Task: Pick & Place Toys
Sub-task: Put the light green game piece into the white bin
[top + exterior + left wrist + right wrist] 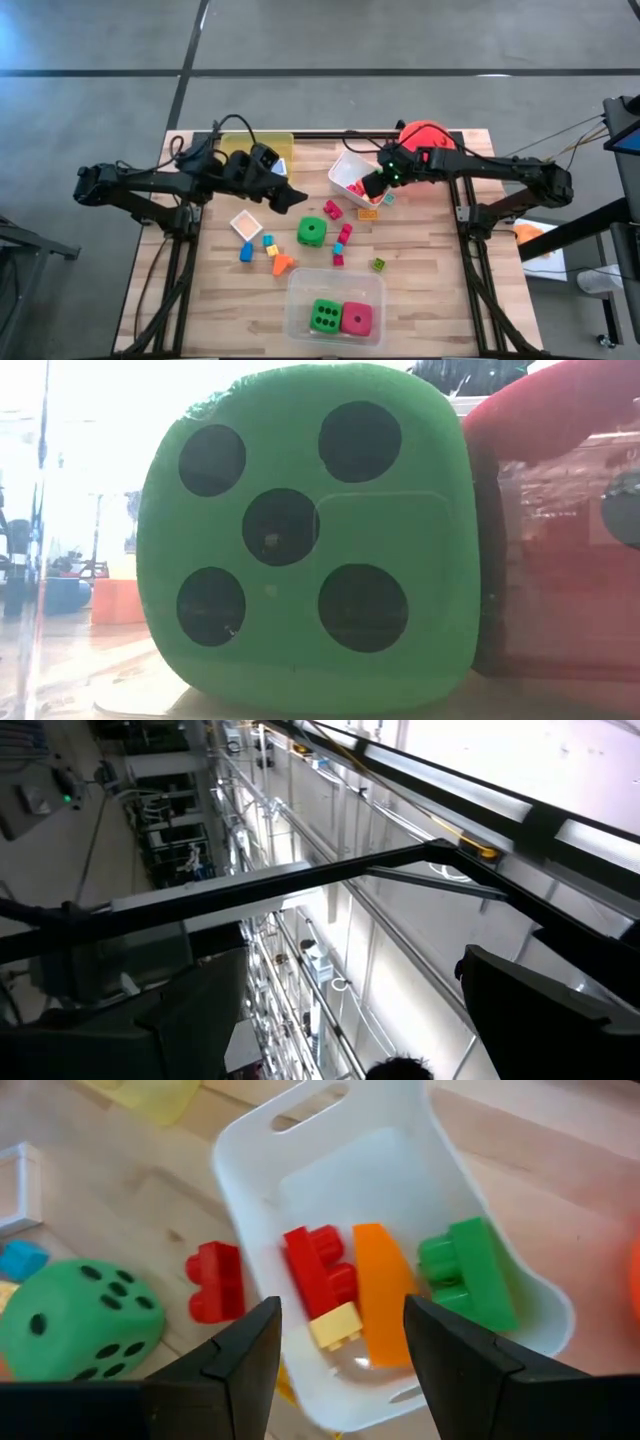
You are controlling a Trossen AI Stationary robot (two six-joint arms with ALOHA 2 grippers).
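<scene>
At the near edge of the surface (430, 300), a clear tub (335, 308) is holding two dice side by side: a green die (324, 316) on the left and a pink die (357, 318) on the right, touching. They look light and somewhat yielding, so I judge a hold across two opposite flat faces would suit them best.

Farther in, loose toys are lying scattered: an orange block (282, 264), a blue block (246, 254), a small green block (378, 264), a column of pink blocks (342, 242), and a second green die (311, 231) in the middle. A beige square tile (245, 223) is lying to the left of that die. The blocks appear to be hard, smooth plastic, light and a bit slippery; squeezing across the straight side walls, not the studs, is probably safest. The tile is thin and flat on the wood, so it will likely be awkward to lift except by an edge.

Farther still, the right hand (340, 1350) is hovering above the white tub (300, 1140) with its fingers parted and nothing between them. The tub is holding a red block (318, 1268), an orange wedge (383, 1295), a green brick (468, 1270) and a small yellow block (335, 1325); another red block (215, 1283) is lying just outside.

The left hand (290, 197) is waiting with fingers spread wide over the far left, near the yellow tub (275, 143), gripping nothing. An orange bucket (425, 135) is standing at the far right.
</scene>
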